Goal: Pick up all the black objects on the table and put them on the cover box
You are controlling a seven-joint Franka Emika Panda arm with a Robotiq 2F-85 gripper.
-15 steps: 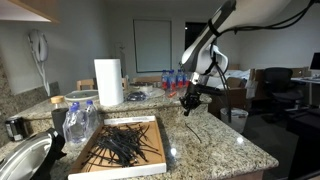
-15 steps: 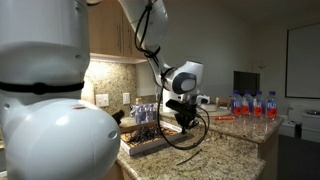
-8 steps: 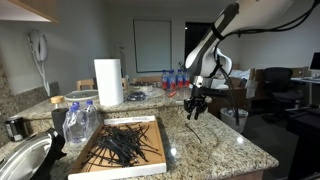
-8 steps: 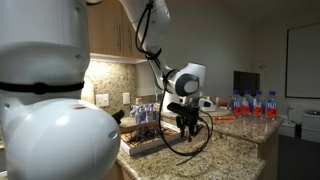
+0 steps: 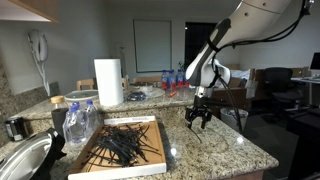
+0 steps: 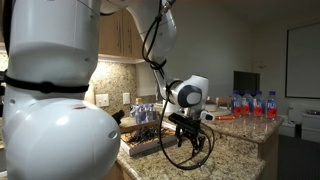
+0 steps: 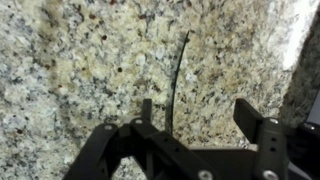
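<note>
A thin black strip (image 7: 178, 75) lies flat on the granite counter (image 7: 80, 70) in the wrist view, running away from the jaws. My gripper (image 7: 197, 108) hangs just above the strip's near end, open and empty. The strip passes close to the left finger (image 7: 146, 108) and is well clear of the right finger. In both exterior views the gripper (image 5: 198, 122) (image 6: 190, 150) points down at the counter, to the side of the cover box (image 5: 158, 125). A pile of black strips (image 5: 125, 146) rests on that flat box.
A paper towel roll (image 5: 108, 82) stands behind the box. Clear plastic bottles (image 5: 80, 120) and a metal bowl (image 5: 22, 160) sit beside it. Small water bottles (image 5: 175, 78) line the back. The counter edge (image 5: 262, 150) falls off beyond the gripper.
The gripper has opened from shut. It has moved away from the box and lower toward the counter.
</note>
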